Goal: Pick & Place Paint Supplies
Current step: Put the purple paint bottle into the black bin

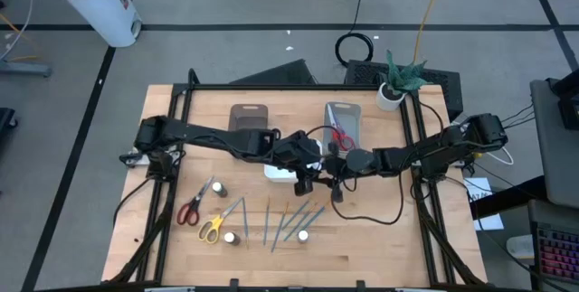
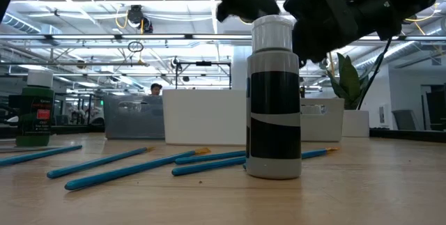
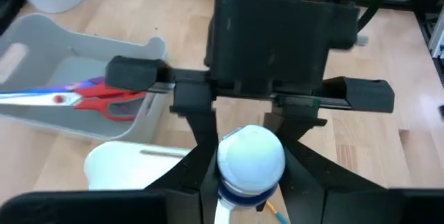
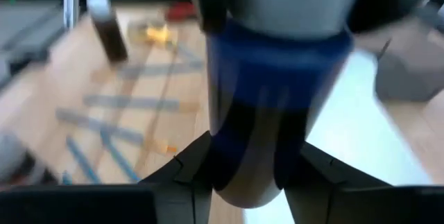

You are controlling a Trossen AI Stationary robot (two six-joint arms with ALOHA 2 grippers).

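Low view: paint bottle (image 2: pixel 274 99) fronts blue brushes (image 2: pixel 125 164).

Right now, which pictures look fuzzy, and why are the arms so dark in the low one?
Right wrist view: the bottle fills the frame, blurred, and the brushes behind are smeared. Left wrist view: sharper, with the white cap clear. Low view: bright ceiling lights behind turn the arms into dark shapes, while the near bottle stays sharp.

The table (image 1: pixel 362 238) is pale, matt wood. The paint bottle (image 2: pixel 274 113) looks smooth glossy plastic with a white cap. The grey tray (image 3: pixel 41 64) is smooth matt plastic, the scissors (image 3: pixel 76 99) bright metal with glossy red handles.
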